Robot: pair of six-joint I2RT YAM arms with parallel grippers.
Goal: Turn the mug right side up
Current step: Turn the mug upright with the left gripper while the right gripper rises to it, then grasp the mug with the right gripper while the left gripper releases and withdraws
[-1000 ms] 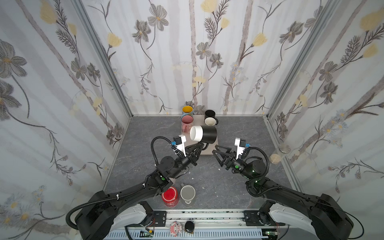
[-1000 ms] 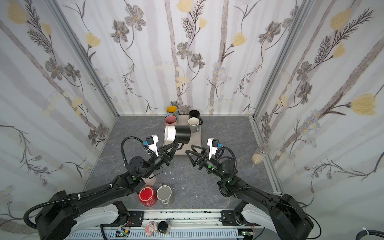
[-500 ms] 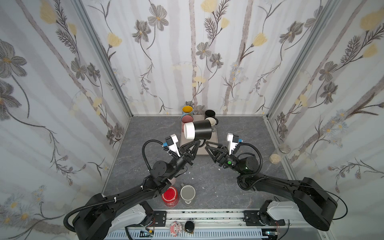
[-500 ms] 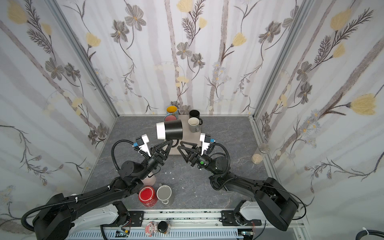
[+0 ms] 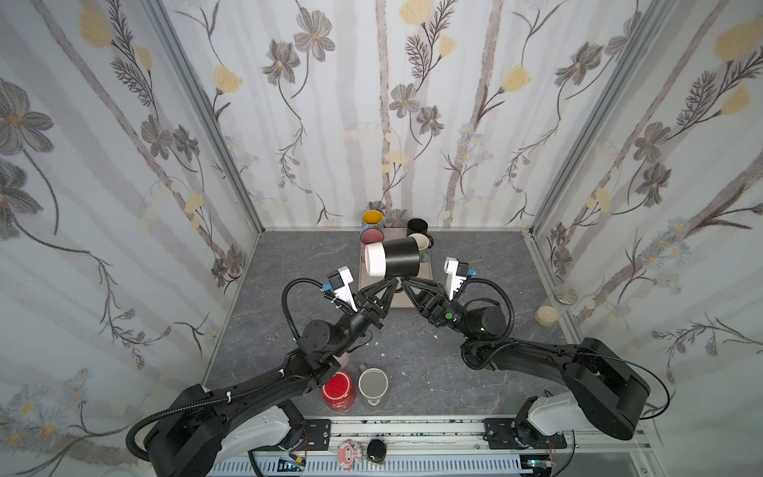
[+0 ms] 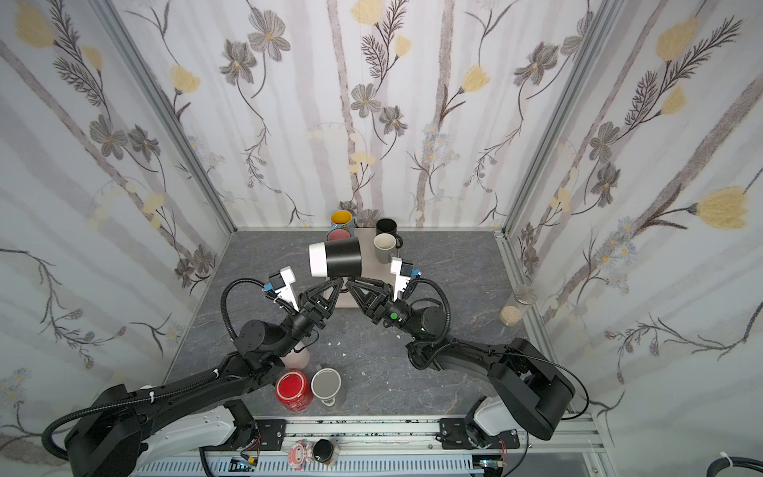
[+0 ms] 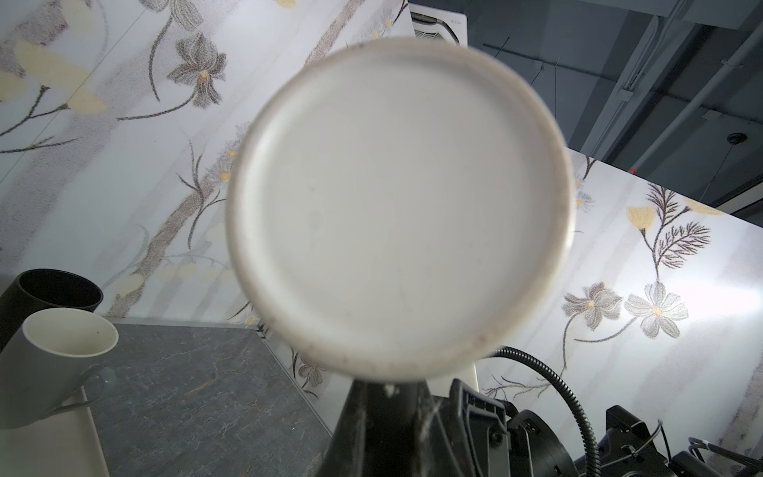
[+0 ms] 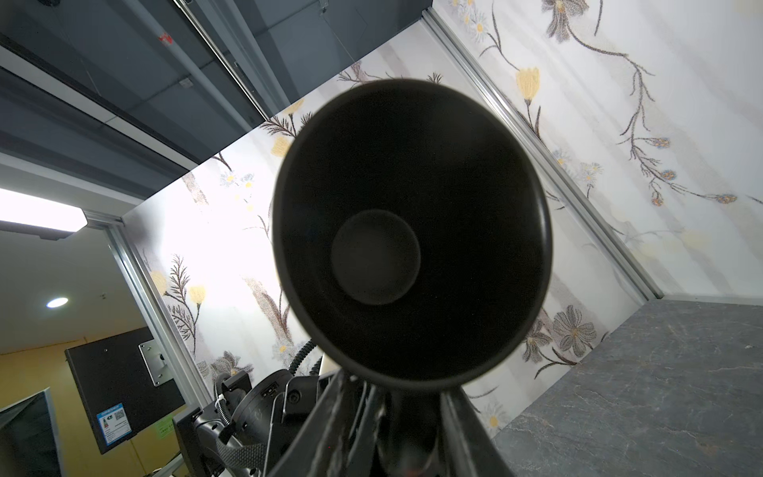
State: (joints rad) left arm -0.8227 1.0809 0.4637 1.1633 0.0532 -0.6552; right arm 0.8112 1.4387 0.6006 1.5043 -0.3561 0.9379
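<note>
My left pincer point(image 5: 394, 282) is pressed together, pinching the mug point(image 5: 399, 258) from beneath and carrying it in the air. My right pincer point(image 5: 404, 284) sits almost tip to tip with the left one, under the same mug. Its jaws are narrow, with one on either side of a dark part below the rim, but I cannot tell whether they grip it. The mug lies on its side above the tray point(image 5: 427, 270) at the back of the table point(image 5: 297, 264). Its white base points towards my left arm and its black mouth towards my right.
</note>
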